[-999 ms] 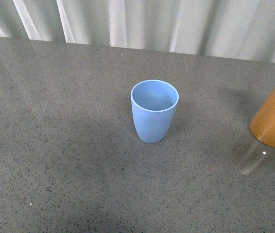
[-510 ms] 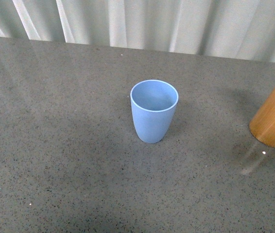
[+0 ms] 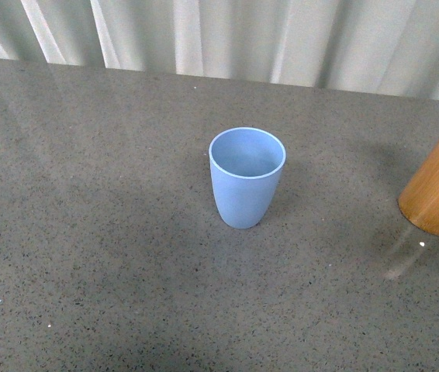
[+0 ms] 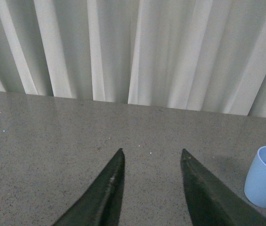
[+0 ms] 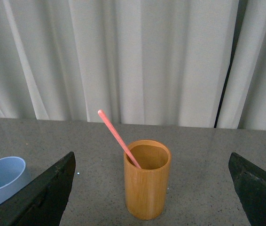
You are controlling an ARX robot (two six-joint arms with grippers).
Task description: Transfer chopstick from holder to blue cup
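You find the chopstick (image 5: 119,138) slanted in the holder (image 5: 147,193), top tipped toward the blue cup (image 5: 1,179), straight ahead of the nearer right end effector (image 5: 152,157), spread wide and empty; the left end effector (image 4: 152,151), likewise open, holds nothing.

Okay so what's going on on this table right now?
Nothing is being handled yet. The chopstick leans inside the holder, and the blue cup stands empty on the table. Both the left gripper and the right gripper are open and hold nothing; the right one faces the holder.
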